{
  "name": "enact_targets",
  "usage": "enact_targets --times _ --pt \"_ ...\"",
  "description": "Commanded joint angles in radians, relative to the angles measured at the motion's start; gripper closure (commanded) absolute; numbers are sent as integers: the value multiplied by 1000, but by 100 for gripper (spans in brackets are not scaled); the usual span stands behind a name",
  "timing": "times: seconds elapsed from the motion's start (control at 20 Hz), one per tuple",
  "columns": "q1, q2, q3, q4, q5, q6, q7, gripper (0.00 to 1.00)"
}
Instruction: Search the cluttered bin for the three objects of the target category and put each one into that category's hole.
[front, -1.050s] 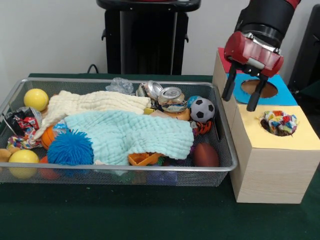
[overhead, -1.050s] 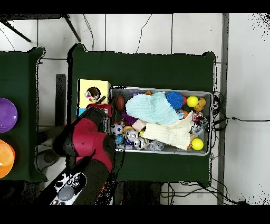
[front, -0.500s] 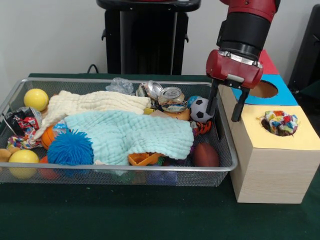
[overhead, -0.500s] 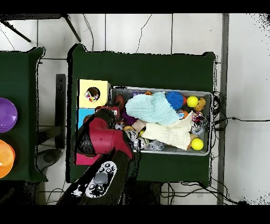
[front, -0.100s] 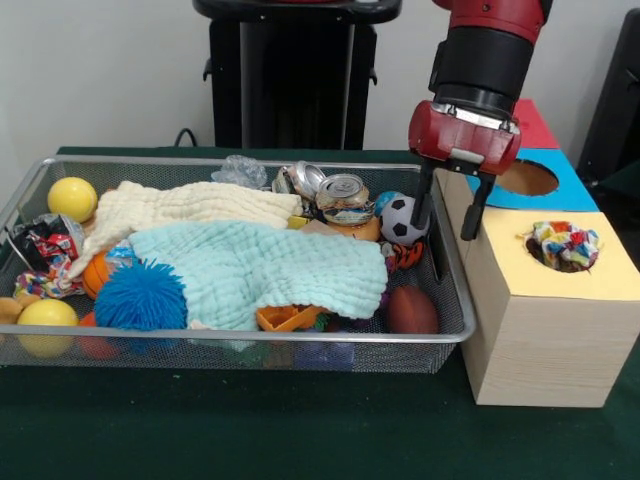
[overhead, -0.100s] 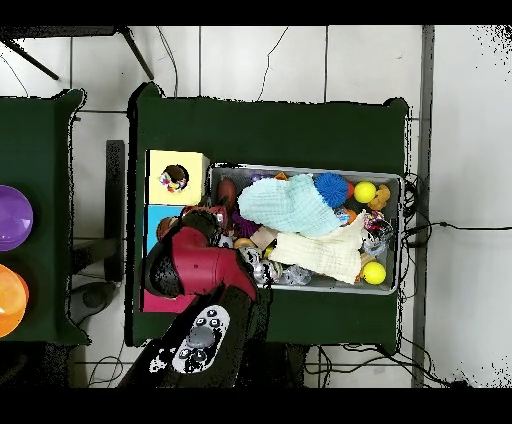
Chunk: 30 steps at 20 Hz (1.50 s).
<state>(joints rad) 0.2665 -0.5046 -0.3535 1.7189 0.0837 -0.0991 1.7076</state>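
Observation:
My gripper (front, -0.100s: 444, 228) hangs open and empty over the right rim of the wire bin (front, -0.100s: 250, 338), between the soccer ball (front, -0.100s: 405, 220) and the wooden box. In the bin lie a light blue cloth (front, -0.100s: 260, 268) and a cream cloth (front, -0.100s: 180, 208) on top of the clutter. A colourful scrunched fabric (front, -0.100s: 562, 245) sits in the hole of the box's yellow section (front, -0.100s: 600, 285). The blue section's hole (front, -0.100s: 528, 178) shows behind the gripper. In the overhead view my arm (overhead, -0.100s: 195, 265) covers the gripper, and both cloths (overhead, -0.100s: 285, 203) (overhead, -0.100s: 320, 255) are visible.
The bin also holds a blue spiky ball (front, -0.100s: 140, 298), two yellow balls (front, -0.100s: 72, 198) (front, -0.100s: 45, 318), a brown football (front, -0.100s: 412, 310), crushed cans (front, -0.100s: 344, 198) and small toys. A red box section (front, -0.100s: 530, 125) lies behind the blue one. A black stand rises behind the bin.
My gripper has moved from above the blue hole leftward and down to the bin's right rim, then nearly stopped. It stays open. Nothing in the bin has shifted.

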Motion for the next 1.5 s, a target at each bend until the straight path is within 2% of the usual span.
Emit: enact_targets --times 0.05,0.4,0.7,0.85,0.95,1.2,1.5 --pt "10 -18 150 50 -60 158 84 0" --pt "46 -94 75 27 -76 363 38 0" --pt "121 -71 -40 -52 -95 507 45 0" --pt "127 -83 -39 -65 -97 552 57 0" --pt "112 -86 -3 -65 -80 550 75 0" --pt "71 -63 96 -67 -30 466 118 0" --pt "43 -66 147 -62 -1 393 161 0"
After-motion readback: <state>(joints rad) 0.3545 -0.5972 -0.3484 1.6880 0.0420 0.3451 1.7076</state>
